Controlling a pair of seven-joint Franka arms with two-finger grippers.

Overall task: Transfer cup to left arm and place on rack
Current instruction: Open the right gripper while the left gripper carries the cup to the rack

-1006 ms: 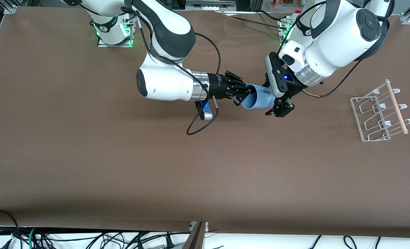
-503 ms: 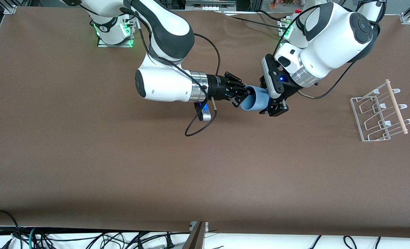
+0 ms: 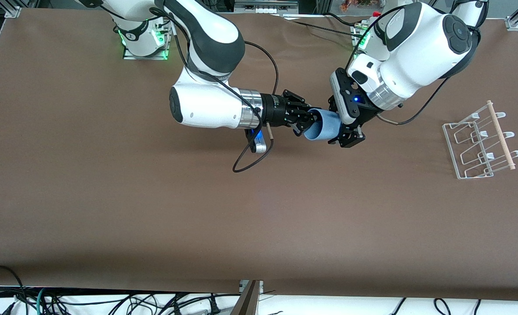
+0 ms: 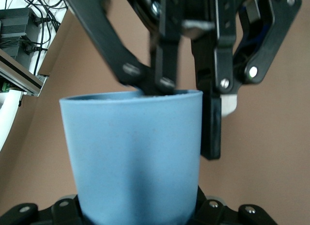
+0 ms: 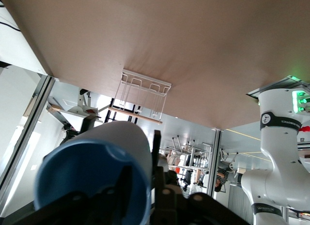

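the right gripper (image 3: 307, 121) pinches the rim of the cup (image 3: 324, 124), one finger inside, holding it sideways in the air over mid-table. the left gripper (image 3: 344, 133) straddles its base end; whether it has closed, one cannot tell. the cup looks light, smooth, likely slippery: grip across the wall. the rack (image 3: 479, 144) stands toward the left arm's end.

Light-blue cup (image 3: 324, 124) between black grippers

White arms with black bands and silver wrists over a plain brown table (image 3: 154, 210); white wire rack (image 3: 477, 144) with a pale wooden dowel (image 3: 500, 134); green lights glow at both bases.
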